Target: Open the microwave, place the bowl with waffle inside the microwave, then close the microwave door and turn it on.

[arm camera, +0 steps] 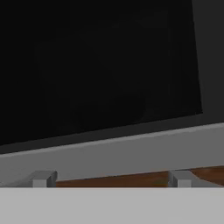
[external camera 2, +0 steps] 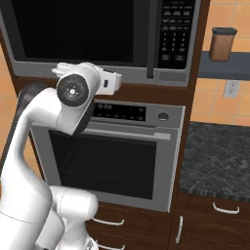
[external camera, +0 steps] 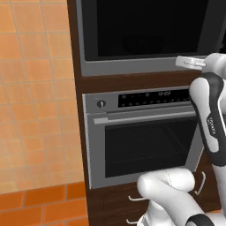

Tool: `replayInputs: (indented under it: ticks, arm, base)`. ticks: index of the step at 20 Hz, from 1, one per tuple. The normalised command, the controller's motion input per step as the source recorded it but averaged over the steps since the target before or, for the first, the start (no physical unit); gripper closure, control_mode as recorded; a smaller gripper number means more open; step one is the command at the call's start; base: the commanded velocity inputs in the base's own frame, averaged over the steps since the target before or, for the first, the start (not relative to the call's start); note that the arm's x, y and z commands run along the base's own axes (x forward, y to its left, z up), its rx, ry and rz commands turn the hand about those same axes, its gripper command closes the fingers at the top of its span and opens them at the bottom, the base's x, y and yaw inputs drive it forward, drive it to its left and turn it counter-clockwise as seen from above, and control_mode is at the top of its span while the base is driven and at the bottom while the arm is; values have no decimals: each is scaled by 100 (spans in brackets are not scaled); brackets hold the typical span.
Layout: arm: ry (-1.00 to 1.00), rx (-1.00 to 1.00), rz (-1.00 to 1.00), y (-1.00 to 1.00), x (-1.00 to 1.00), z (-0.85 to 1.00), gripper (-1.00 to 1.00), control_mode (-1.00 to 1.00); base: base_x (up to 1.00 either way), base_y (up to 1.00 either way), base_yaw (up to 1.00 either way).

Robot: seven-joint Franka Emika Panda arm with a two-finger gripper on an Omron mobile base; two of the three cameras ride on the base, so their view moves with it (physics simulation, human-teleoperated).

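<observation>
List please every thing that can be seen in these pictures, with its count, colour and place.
microwave: one, black glass front in grey frame, top of the dark wood cabinet, door shut
keypad: one, black, right of the microwave door
door handle: one, dark, vertical, beside the keypad
oven: one, steel with mesh window, below the microwave
drawers: dark wood, pale handles, at the bottom
counter: one, dark speckled, right of the oven
jar: one, brown with dark lid, on a grey shelf
outlet: one, white, on the wall
arm: one, white
hand: one, open, at the microwave's lower frame

Glossy white rounded arm (external camera 2: 34,161) segments, black joint bands, small dark lettering, grey round cap.
</observation>
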Motion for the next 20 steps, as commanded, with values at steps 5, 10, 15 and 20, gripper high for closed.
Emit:
replayInputs:
  ticks: [5, 10, 15, 20]
  arm:
    - [0, -9, 0, -73, -18, 23, -100, -100]
    - [0, -7, 0, -69, -14, 12, -100, -100]
    - [0, -4, 1, -59, 0, 0, -100, -100]
    - [0, 0, 4, -55, 0, 0, -100, -100]
  base:
    - [0, 0, 0]
    - [0, 0, 0]
    - [0, 0, 0]
    - [0, 0, 0]
